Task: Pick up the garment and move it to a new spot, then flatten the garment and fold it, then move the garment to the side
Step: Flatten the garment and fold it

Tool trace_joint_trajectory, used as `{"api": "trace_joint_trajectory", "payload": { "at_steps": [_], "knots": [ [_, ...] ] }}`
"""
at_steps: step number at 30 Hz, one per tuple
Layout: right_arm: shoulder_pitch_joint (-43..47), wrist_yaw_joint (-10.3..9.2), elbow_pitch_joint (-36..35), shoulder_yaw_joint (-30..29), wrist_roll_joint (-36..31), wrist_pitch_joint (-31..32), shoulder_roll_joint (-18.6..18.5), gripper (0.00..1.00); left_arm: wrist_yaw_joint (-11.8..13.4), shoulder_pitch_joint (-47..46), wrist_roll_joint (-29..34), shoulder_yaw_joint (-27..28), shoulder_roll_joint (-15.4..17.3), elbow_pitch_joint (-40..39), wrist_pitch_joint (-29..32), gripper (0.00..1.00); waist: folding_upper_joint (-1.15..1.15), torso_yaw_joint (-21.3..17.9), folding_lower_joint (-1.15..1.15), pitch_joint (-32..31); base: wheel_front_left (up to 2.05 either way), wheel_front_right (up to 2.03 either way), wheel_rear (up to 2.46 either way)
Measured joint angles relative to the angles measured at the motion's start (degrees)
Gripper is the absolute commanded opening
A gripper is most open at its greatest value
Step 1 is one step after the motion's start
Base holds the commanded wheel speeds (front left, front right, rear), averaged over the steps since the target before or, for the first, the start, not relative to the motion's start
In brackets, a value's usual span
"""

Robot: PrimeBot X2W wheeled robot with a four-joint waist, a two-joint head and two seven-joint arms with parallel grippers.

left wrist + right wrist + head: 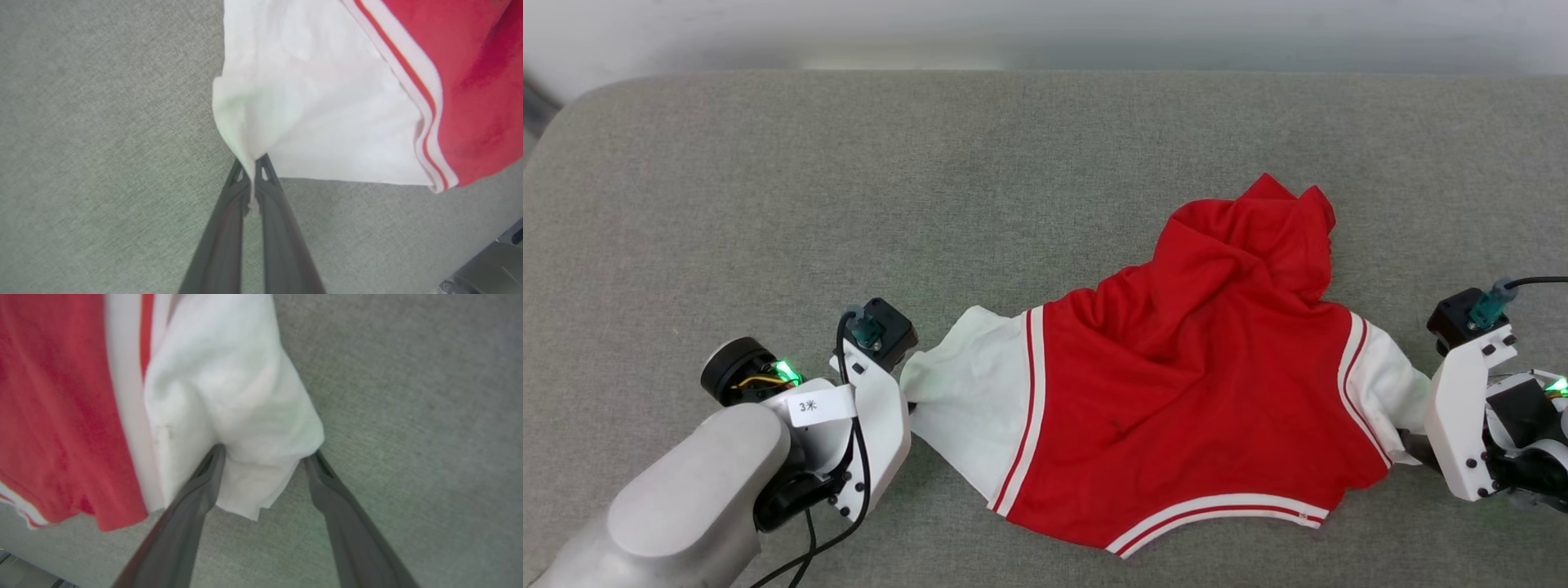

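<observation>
So, the garment (1176, 392) lies crumpled on the grey fabric-covered bench (768, 163), right of centre and nearer the front edge than the back. Its red body is bunched up, w/ a peak of folds pointing toward the back edge. The red-and-white striped hem curves along the side closest to the front edge. White sleeves stick out to both sides, each w/ striped trim at the seam.

The left gripper (252, 163) is at the tip of the left sleeve (968, 392). Jaws are together, clamped on a pinch of the sleeve's edge. In the left wrist view the cloth is drawn into a narrow point btwn the two dark fingers.

The right gripper (265, 457) is at the right sleeve (229, 396), toward the bench's right edge. Jaws stand wide apart, one finger on each side of the sleeve end, w/ white cloth lying btwn them and not pinched. The finger on the red side meets the fabric. Can't tell if the other one touches.

In the head view the left forearm is pale, w/ a small white label (818, 406) near the wrist and a black cable (858, 490) looping beside it.
</observation>
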Motion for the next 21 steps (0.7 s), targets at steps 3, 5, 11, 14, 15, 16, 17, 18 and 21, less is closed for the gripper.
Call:
{"api": "trace_joint_trajectory", "payload": {
  "at_steps": [3,5,11,14,15,16,17,18,21],
  "knots": [
    [-0.73,-0.03,0.76,2.27,1.16,-3.23,-0.33,0.00,-0.03,0.00,-0.07,-0.13,0.02,0.57,-0.55,0.00,0.00,-0.25,0.00,-0.29,0.00,0.00,0.00],
    [-1.25,0.01,0.77,4.01,1.63,-5.77,-0.71,0.00,-0.03,0.05,-0.23,-0.16,0.00,0.90,-1.16,0.00,0.00,-0.44,0.00,-0.83,0.00,0.00,0.00],
    [-1.31,0.12,-4.20,7.05,4.49,-16.84,-5.66,0.00,0.75,1.86,-1.13,1.41,1.07,-0.60,-5.37,0.00,0.00,-0.99,0.01,-5.07,0.00,0.00,0.00],
    [-0.79,0.12,-7.94,6.50,5.69,-19.78,-8.90,0.00,1.85,2.66,-1.49,2.70,2.53,-3.18,-6.81,0.00,0.00,-1.24,0.01,-6.95,0.00,0.00,0.00],
    [-0.52,0.12,-9.53,6.21,5.77,-20.40,-9.96,0.00,2.24,2.73,-1.53,3.20,3.03,-4.21,-7.20,0.00,0.00,-1.35,0.01,-7.53,0.00,0.00,0.00],
    [-0.25,0.12,-11.07,5.75,6.25,-20.87,-10.94,0.00,2.66,2.77,-1.62,3.66,3.72,-5.21,-7.44,0.00,0.00,-1.49,0.01,-8.06,0.00,0.00,0.00],
    [0.10,0.12,-12.56,5.16,6.56,-21.17,-11.98,0.00,3.09,2.79,-1.65,4.32,4.19,-6.42,-8.06,0.00,0.00,-1.64,0.01,-8.56,0.00,0.00,0.00],
    [0.30,0.13,-13.95,4.43,6.58,-21.79,-12.82,0.00,3.58,2.77,-1.77,5.05,4.49,-7.47,-8.40,0.00,0.00,-1.81,0.01,-9.00,0.00,0.00,0.00],
    [0.20,0.12,-18.38,0.96,7.05,-22.81,-14.65,0.00,4.92,2.16,-2.08,7.06,5.66,-10.91,-9.24,0.00,0.00,-2.39,0.01,-9.84,0.00,0.00,0.00]
  ]
}}
